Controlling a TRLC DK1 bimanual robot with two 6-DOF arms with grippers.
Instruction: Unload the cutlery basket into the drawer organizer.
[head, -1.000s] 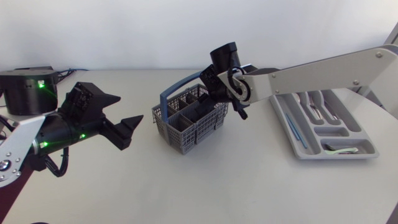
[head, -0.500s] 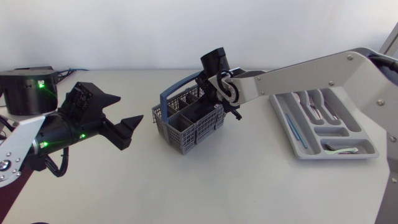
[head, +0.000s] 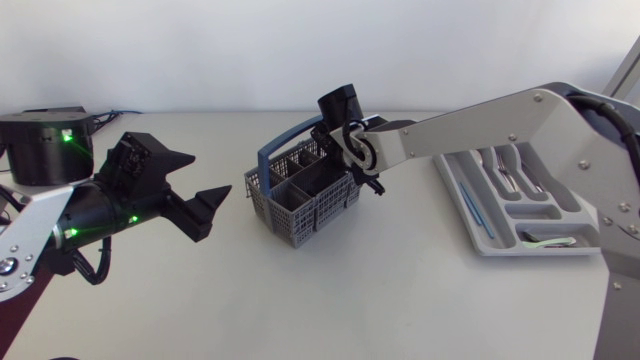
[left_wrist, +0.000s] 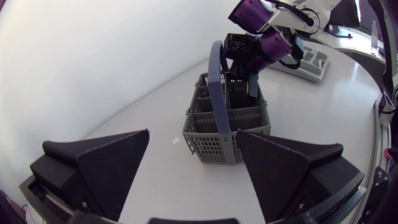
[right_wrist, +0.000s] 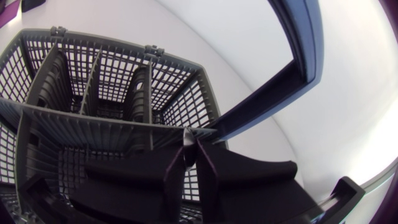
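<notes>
The grey cutlery basket (head: 300, 205) with a blue handle (head: 285, 145) stands mid-table. My right gripper (head: 336, 158) reaches down into its far compartment. In the right wrist view the right gripper (right_wrist: 191, 152) has its fingers pressed onto a thin pale cutlery handle (right_wrist: 189, 138) inside the basket (right_wrist: 93, 81). My left gripper (head: 208, 176) hangs open to the left of the basket, apart from it. In the left wrist view the left gripper (left_wrist: 193, 134) stands wide open, and ahead of it are the basket (left_wrist: 227, 134) and the right gripper (left_wrist: 249, 68). The grey drawer organizer (head: 480, 225) lies at the right.
The organizer holds several pieces of metal cutlery (head: 510, 170), a thin blue item (head: 472, 210) and a pale item (head: 545, 240). A black arm base (head: 45, 145) stands at the far left. Bare tabletop lies in front of the basket.
My right gripper has moved left and down into the basket, and its fingers have closed. The left arm has kept still.
</notes>
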